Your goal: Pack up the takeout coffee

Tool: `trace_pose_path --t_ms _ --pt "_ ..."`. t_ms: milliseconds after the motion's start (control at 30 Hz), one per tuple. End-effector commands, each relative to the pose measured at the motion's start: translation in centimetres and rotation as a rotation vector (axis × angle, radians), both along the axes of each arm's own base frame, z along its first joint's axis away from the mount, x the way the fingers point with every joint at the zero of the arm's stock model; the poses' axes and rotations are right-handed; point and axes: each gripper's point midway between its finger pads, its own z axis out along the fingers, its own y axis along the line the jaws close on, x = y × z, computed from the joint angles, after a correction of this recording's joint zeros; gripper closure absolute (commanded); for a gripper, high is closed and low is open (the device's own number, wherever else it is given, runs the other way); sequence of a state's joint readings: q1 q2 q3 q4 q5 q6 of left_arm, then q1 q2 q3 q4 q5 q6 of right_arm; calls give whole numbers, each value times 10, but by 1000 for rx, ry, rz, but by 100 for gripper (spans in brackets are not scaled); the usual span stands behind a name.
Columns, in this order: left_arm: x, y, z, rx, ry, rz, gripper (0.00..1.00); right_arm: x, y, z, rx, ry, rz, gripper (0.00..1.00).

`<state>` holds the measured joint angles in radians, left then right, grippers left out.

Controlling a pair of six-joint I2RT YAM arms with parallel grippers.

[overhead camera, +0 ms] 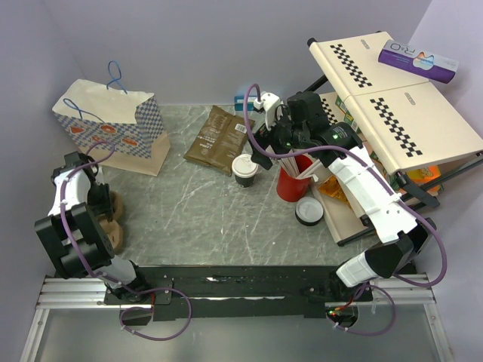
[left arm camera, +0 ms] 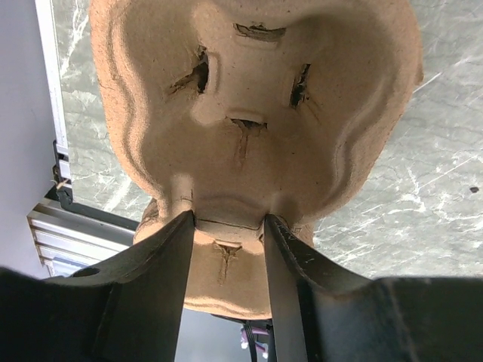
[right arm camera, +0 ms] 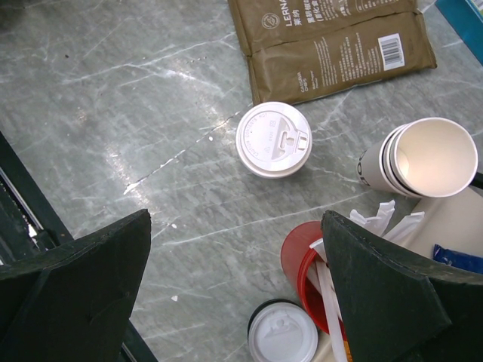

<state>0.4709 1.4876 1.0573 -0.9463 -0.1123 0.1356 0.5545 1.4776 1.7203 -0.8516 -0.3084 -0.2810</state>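
Observation:
The takeout coffee, a small paper cup under a round white lid, stands upright mid-table in front of the brown coffee bags. My right gripper hangs open above the table just short of the cup, with nothing between its fingers. At the left edge my left gripper is shut on a brown pulp cup carrier, its fingers at both sides of the carrier's narrow middle. A patterned paper bag stands at the back left.
A red cup of white sticks stands right of the coffee, with a loose white lid nearer me. A stack of lidless cups lies beside it. A checkered rack fills the right side.

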Motion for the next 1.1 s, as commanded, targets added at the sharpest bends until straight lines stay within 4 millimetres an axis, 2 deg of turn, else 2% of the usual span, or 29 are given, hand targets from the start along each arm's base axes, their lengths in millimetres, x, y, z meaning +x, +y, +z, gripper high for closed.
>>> trace_pose_path --t_ms 0,100,333,467,533,600,667,733,800,867,900,933,967,1067 --pt "-6 5 2 25 2 41 52 -1 6 16 43 -36 13 0" --pt "-7 4 1 12 -1 46 53 -2 7 17 45 -37 16 0" --pt "-4 0 5 -46 -18 48 67 -2 6 17 45 -36 12 0" --pt "-6 -7 8 -105 -24 46 99 -2 6 17 44 -35 12 1" --pt "-2 -9 13 -130 -44 28 99 -2 6 17 44 -35 14 0" --pt "1 -21 19 -199 -53 -8 99 -2 6 17 43 -34 14 0" --pt "10 -19 32 -199 -92 -30 99 -3 7 17 43 -34 16 1" --pt "15 -2 43 -80 -129 -35 99 -2 7 17 45 -30 17 0" --pt "8 31 60 194 -83 -45 99 -2 7 18 48 -34 17 1" --pt "9 33 69 268 -53 -105 99 -1 7 18 45 -34 13 0" --pt "8 15 70 123 -70 -137 99 -1 7 18 45 -34 15 1" --pt "6 6 69 31 -69 -149 99 -2 8 19 48 -33 22 0" --pt "4 0 59 -63 -26 -140 99 -2 9 18 48 -28 20 0" --pt "-2 -1 58 -105 8 -112 99 -1 10 18 54 -27 24 1"
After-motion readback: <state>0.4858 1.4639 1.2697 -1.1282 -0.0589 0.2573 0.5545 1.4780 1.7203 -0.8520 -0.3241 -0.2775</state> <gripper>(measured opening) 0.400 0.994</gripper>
